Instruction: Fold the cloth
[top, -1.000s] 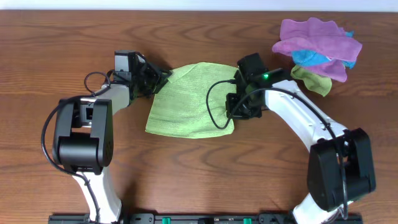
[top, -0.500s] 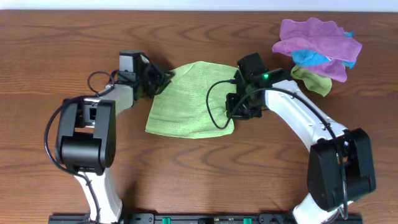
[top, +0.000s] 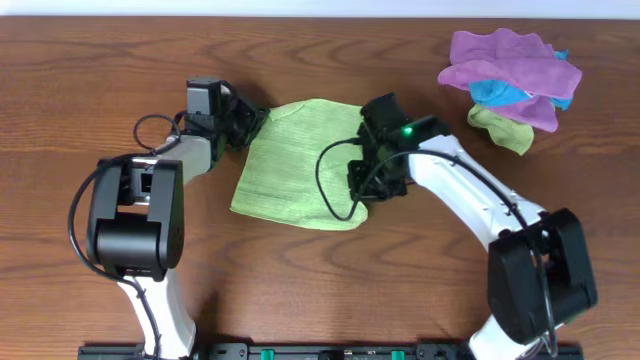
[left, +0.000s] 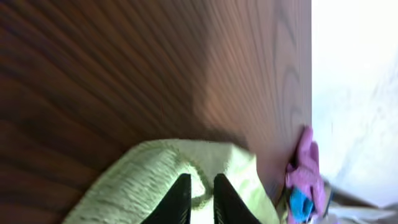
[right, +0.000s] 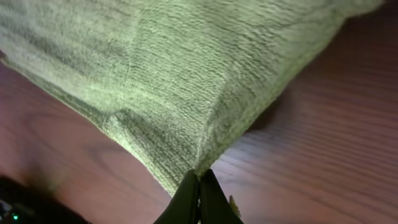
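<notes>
The wooden desk (top: 320, 280) carries the lime-green cloth (top: 295, 165) in its middle, between both arms. A pile of purple, blue and olive cloths (top: 510, 70) lies at the far right. The left hand (left: 202, 196), still slightly open, is at the cloth's far-left corner. The right hand (right: 199, 183), pressed together, pinches a raised ridge at the cloth's right side.

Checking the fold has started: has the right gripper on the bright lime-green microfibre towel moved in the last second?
Yes. The right gripper shifted left, away from the purple and blue cloth pile, dragging the lime-green towel with it.
</notes>
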